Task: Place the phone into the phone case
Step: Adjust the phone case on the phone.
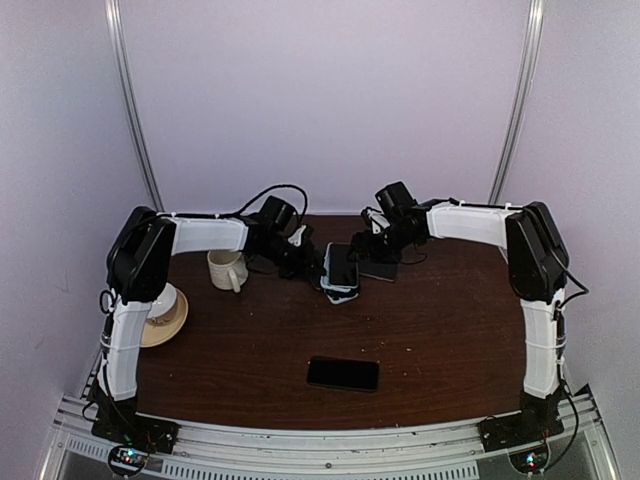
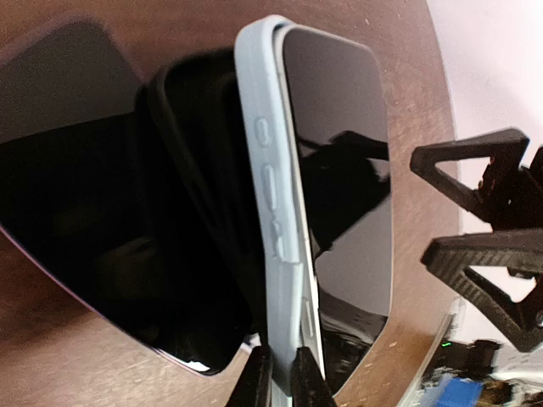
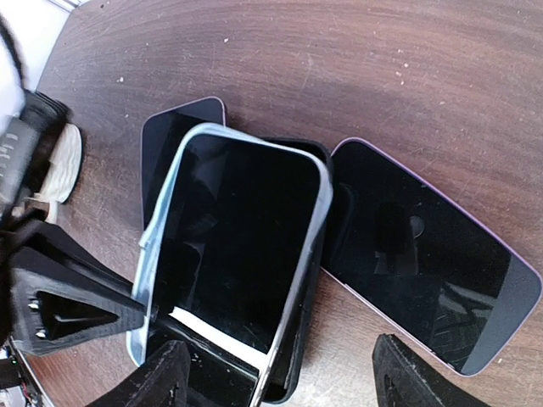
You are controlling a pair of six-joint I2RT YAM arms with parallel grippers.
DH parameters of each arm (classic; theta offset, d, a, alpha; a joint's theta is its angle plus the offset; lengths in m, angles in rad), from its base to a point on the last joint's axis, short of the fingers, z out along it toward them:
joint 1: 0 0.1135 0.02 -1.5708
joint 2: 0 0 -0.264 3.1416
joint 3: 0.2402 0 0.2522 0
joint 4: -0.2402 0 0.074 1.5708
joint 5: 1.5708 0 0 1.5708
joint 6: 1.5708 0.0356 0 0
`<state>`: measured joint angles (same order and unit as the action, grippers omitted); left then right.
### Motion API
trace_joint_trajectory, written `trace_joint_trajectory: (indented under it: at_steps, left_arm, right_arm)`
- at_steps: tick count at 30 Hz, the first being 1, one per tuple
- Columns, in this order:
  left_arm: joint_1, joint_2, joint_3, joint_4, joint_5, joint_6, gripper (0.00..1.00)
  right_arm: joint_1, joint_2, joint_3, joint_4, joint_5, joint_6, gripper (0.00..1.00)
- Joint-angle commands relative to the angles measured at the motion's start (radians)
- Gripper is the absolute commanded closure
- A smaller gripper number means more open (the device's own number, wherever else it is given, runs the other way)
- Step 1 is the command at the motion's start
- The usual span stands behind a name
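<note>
While a white mug point(image 1: 227, 268) stands at the left of the dark wooden table point(image 1: 450, 330), the left gripper point(image 2: 282, 377) is seen clenched on an edge of the pale blue phone case point(image 2: 271, 178), which is tilted over a black case point(image 2: 195, 170) at the table's far middle. The phone point(image 2: 339, 170) is lodged inside that pale blue case. To the right, the right gripper point(image 3: 293, 373) is held spread wide, grasping nothing.

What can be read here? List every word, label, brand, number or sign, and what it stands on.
None can be read in any view.
pale case and the phone in it: no print shows, screen dark.
lone phone near the front edge: blank.
mug: too small to tell.
</note>
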<state>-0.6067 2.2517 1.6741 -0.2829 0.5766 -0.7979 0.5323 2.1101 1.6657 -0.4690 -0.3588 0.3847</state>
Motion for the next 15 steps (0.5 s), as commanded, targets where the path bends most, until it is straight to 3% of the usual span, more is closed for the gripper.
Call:
trace_joint_trajectory:
  at_steps: [1, 7, 15]
  left_arm:
    - [-0.02, -0.04, 0.162, -0.222, -0.191, 0.313, 1.0]
    - [-0.02, -0.037, 0.244, -0.37, -0.314, 0.463, 1.0]
    - [-0.021, -0.022, 0.284, -0.412, -0.345, 0.535, 1.0]
  right_arm:
    - [0.006, 0.027, 0.035, 0.025, -0.037, 0.028, 0.21]
    - [0.006, 0.058, 0.062, 0.042, -0.083, 0.048, 0.21]
    - [0.006, 0.073, 0.069, 0.075, -0.137, 0.076, 0.21]
